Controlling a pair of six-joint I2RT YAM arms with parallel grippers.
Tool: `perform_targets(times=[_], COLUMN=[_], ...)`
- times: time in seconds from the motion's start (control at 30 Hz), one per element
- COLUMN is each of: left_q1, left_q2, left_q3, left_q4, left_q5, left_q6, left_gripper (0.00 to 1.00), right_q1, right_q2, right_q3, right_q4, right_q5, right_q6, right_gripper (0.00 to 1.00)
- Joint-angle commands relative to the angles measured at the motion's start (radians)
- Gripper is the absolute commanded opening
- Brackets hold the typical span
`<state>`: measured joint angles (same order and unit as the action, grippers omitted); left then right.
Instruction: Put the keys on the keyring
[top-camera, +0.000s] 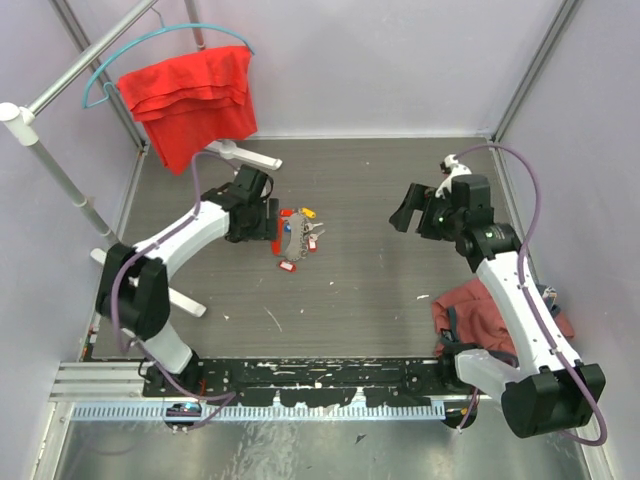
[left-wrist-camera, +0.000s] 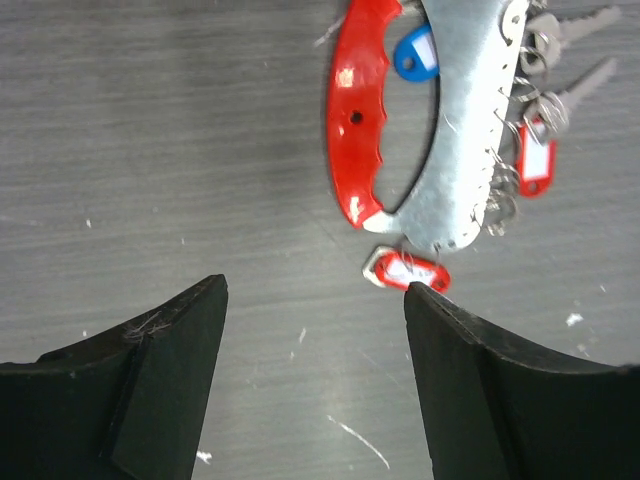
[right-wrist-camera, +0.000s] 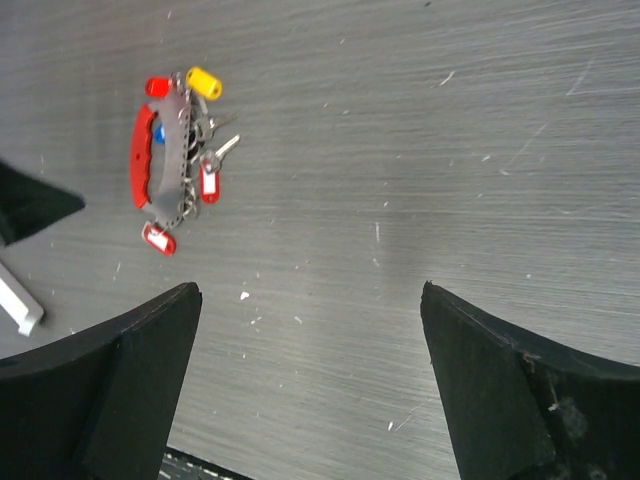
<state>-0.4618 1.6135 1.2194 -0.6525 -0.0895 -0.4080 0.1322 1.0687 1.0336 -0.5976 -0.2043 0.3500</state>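
The keyring (top-camera: 291, 241) is a silver toothed plate with a red handle, lying flat on the table left of centre. The keys (top-camera: 312, 232) hang along it, small and silver with red, yellow and blue tags. In the left wrist view the red handle (left-wrist-camera: 352, 110), a blue tag (left-wrist-camera: 415, 55), silver keys (left-wrist-camera: 575, 85) and a loose-looking red tag (left-wrist-camera: 408, 271) show. My left gripper (top-camera: 272, 222) is open and empty just left of the keyring; its right fingertip (left-wrist-camera: 430, 300) is next to that red tag. My right gripper (top-camera: 415, 222) is open and empty, well to the right; the keyring (right-wrist-camera: 160, 165) shows far off in its view.
A red cloth (top-camera: 190, 95) hangs on a teal hanger on a rail at the back left. A white bar (top-camera: 245, 153) lies behind the left gripper. A maroon cloth (top-camera: 480, 305) lies under the right arm. Purple walls enclose the table.
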Motion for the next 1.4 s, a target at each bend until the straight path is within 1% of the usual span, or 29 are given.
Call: perform_targets(times=[0.0,0.13,0.27,0.47,0.57,0.77,0.83,0.9,1.07,1.27,1.37], left_q1=[0.001,0.0,0.002,-0.012,-0.034,-0.055,-0.055,-0.055,-0.055,-0.055,-0.056], left_q2=[0.106,0.212,0.293,0.389,0.421,0.471,0.483,0.491,0.503,0.476,0.431], left_q3=[0.111,0.176,0.228,0.311,0.337,0.359,0.362,0.357,0.347,0.335,0.327], left_q4=[0.031,0.042,0.04,-0.02,-0.034,-0.04,-0.042,-0.04,-0.038,-0.036,-0.035], left_q5=[-0.052,-0.014,-0.013,-0.069,-0.107,-0.132,-0.141,-0.142,-0.167,-0.16,-0.128], left_q6=[0.055,0.086,0.088,0.089,0.093,0.086,0.081,0.079,0.067,0.074,0.074], left_gripper=[0.77,0.75,0.74,0.66,0.65,0.64,0.61,0.55,0.32,0.2,0.19], right_q1=[0.057,0.076,0.077,0.078,0.078,0.077,0.077,0.078,0.077,0.077,0.078], right_q2=[-0.012,-0.006,-0.006,-0.003,-0.001,-0.005,-0.003,-0.002,0.001,-0.009,-0.026], right_q3=[-0.036,-0.071,-0.076,-0.077,-0.082,-0.089,-0.09,-0.087,-0.07,-0.059,-0.071], right_q4=[0.055,0.075,0.07,0.069,0.071,0.076,0.075,0.072,0.063,0.057,0.077], right_q5=[0.014,-0.009,0.004,0.01,0.013,0.004,0.005,0.003,0.009,0.022,0.013], right_q6=[0.002,0.002,-0.022,-0.048,-0.054,-0.058,-0.061,-0.066,-0.072,-0.066,-0.06], right_gripper=[0.96,0.96,0.96,0.97,0.97,0.98,0.98,0.98,0.98,0.98,0.98])
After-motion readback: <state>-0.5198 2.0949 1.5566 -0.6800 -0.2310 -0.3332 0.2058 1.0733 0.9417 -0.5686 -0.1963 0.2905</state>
